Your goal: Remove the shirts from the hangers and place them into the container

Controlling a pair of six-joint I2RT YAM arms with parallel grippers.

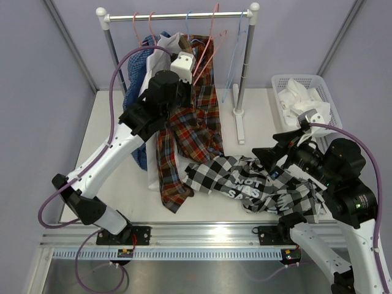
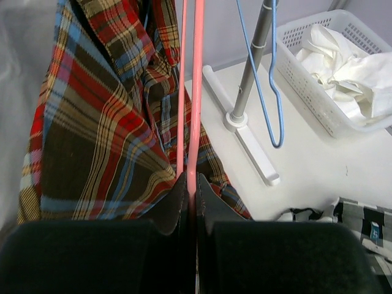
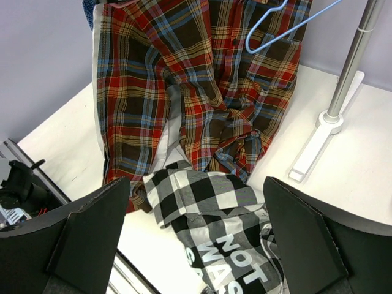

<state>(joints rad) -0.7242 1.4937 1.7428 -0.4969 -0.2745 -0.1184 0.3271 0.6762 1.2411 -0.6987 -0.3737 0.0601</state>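
White bench, rail behind: blue shirt hangs at left; left tool pinches the empty pink hanger beside the plaid shirt; checked shirt lies loose under the gaping right tool; only white cloth fills the basket. Most remains, I'd say.

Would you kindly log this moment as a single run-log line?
left gripper: shut on pink hanger | right gripper: open over black-and-white checked shirt | container: holds white shirt

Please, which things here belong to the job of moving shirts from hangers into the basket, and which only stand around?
Job: basket, white shirt inside it, plaid shirt, checked shirt, blue shirt, pink hanger, blue hanger.
Not the job: clothes rail, table.
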